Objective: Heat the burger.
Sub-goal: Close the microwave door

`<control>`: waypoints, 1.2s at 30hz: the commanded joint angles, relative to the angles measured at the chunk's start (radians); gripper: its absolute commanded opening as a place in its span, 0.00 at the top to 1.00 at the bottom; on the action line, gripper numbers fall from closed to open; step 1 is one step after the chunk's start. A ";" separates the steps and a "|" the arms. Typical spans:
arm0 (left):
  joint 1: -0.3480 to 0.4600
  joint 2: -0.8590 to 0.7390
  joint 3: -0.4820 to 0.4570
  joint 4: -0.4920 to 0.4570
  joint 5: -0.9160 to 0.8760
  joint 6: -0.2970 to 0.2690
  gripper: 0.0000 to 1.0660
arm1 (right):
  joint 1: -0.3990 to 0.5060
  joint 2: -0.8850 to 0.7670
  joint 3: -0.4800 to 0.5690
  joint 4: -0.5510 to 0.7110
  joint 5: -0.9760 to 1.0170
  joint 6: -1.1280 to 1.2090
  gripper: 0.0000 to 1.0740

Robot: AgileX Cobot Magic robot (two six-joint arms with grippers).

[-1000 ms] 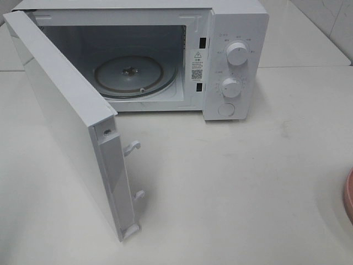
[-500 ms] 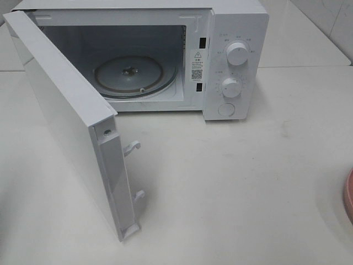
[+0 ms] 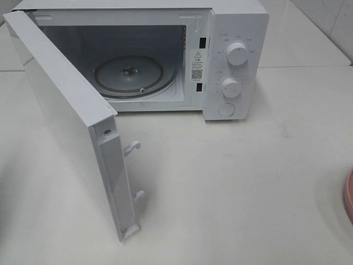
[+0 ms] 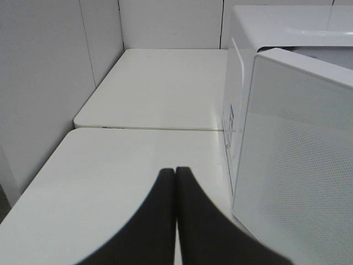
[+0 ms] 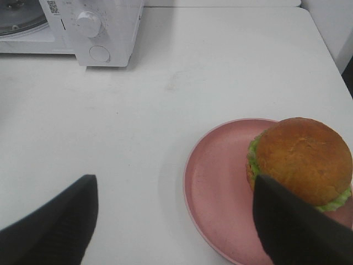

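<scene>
Above the desk (image 5: 165, 110), the right hand (image 5: 176, 226) hangs spread wide, one finger (image 5: 292, 226) overlapping the burger (image 5: 300, 160), which sits on the pink plate (image 5: 215, 187). The left hand (image 4: 175, 221), pressed together, holds nothing beside the microwave (image 3: 231, 33), its door (image 3: 66, 127) open. The burger looks soft and stacked, likely to slide apart; take it low across both buns, gently.
</scene>
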 commanded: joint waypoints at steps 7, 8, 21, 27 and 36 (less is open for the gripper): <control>-0.023 0.286 0.001 0.387 -0.325 -0.323 1.00 | -0.008 -0.026 0.000 0.004 -0.007 -0.015 0.30; -0.023 0.286 0.001 0.387 -0.325 -0.323 1.00 | -0.008 -0.026 0.000 0.004 -0.007 -0.015 0.30; -0.023 0.591 -0.037 0.516 -0.646 -0.408 1.00 | -0.008 -0.026 0.000 0.004 -0.007 -0.015 0.30; -0.124 0.678 -0.084 0.508 -0.646 -0.365 1.00 | -0.008 -0.026 0.000 0.004 -0.007 -0.015 0.30; -0.291 0.740 -0.111 0.318 -0.644 -0.283 1.00 | -0.008 -0.026 0.000 0.004 -0.007 -0.015 0.30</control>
